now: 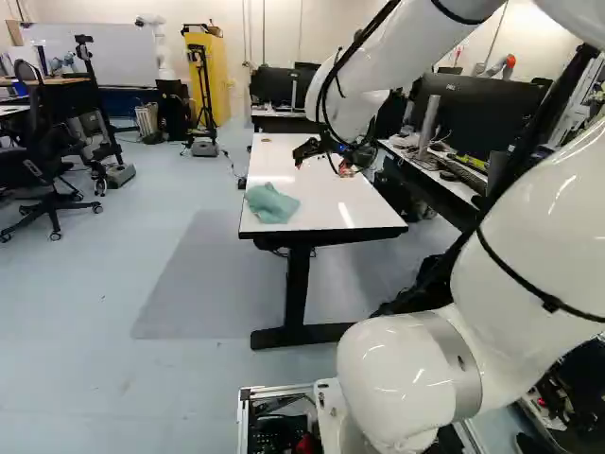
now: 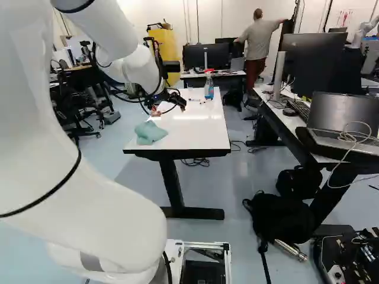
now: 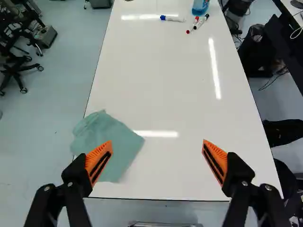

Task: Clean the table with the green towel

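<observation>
Reaching for the towel seems to be the step in hand, with wiping yet to start. The gripper [image 3: 157,144] hangs above the near end of the table [image 3: 161,85], its fingers spread wide and nothing grasped. The green towel [image 3: 124,149] lies rumpled on the table, by its near left corner. It sits to one side of the gap, partly behind one finger in the wrist view, so the next move likely calls for a shift towards the table's left edge, then a descent and a pinch on a raised fold (a flat patch might slip out).

That finger hides some of the cloth, and I can't tell whether the towel hangs over the table's edge, but the fingertips are well above it. Glare streaks the tabletop, and no dirt can be made out. Towards the table's far end are a blue-capped marker [image 3: 172,19], two more markers [image 3: 197,23] and a spray bottle [image 2: 209,87], its top cut off in the wrist view; a long wipe could knock them.
</observation>
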`<state>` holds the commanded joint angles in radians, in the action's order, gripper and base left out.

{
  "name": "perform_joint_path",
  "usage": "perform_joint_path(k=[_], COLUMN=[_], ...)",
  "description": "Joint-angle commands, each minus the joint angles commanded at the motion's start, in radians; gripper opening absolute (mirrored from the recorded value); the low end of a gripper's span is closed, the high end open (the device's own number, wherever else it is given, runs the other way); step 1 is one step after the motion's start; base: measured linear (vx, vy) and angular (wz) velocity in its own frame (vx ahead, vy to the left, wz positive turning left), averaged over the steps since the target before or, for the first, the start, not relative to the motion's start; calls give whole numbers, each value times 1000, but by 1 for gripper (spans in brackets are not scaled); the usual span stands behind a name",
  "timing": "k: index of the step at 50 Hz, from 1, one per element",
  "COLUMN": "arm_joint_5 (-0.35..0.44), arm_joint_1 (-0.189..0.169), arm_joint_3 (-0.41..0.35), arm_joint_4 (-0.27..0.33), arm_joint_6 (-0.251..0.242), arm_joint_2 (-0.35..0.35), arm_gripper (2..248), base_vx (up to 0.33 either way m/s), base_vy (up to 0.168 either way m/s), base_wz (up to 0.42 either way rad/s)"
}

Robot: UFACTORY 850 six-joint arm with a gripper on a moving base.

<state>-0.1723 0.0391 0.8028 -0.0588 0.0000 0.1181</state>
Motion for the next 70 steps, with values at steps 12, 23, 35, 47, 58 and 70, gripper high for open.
perform_joint_path(k=[12,23,35,47,58,70], arm_joint_5=[47,104,181,277,377,501], arm_joint_1=[-2,-4,-7,-10,-14,-19], arm_joint_3=[-32,-71,-124,-189,-258,-343], arm_joint_4=[3,6,10,16,21,28], arm_joint_6=[0,0,0,0,0,0], arm_joint_2=[7,16,28,43,58,77], arm_gripper=[247,247,247,247,247,247], base_vx=[0,0,0,0,0,0], base_vy=[0,0,0,0,0,0], base_wz=[0,0,0,0,0,0])
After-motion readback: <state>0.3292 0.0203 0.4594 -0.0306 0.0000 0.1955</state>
